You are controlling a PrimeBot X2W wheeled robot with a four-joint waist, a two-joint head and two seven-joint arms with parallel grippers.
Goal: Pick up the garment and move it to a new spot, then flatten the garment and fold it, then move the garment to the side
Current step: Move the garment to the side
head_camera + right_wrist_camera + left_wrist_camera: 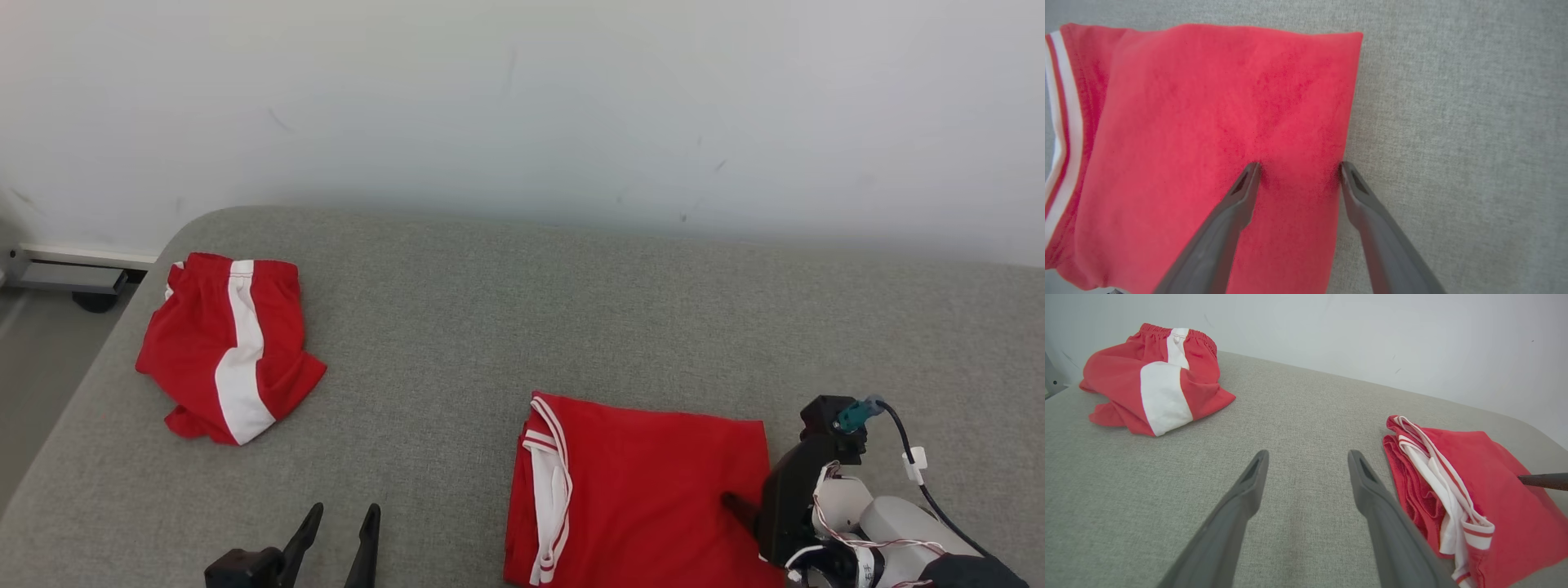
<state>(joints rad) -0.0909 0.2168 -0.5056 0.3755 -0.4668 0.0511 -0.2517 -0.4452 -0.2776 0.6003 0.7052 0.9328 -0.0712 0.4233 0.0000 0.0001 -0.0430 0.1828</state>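
Red folded garment (653, 482): right claw (1299, 164) spread, tips at its edge; left claw (1308, 453) spread, empty.

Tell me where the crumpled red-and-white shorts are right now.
In the head view the shorts lie on the left of the grey cushion, near its rounded far corner, well apart from the folded red garment at the lower right.

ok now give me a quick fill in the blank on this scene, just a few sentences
1. The folded garment is red with ____ trim.
2. The crumpled shorts lie toward the robot's ____ side.
3. The right gripper stands ____, its fingertips at the folded garment's edge.
4. The left gripper is over the bare ____ surface, touching neither garment.
Missing words: white; left; open; grey.
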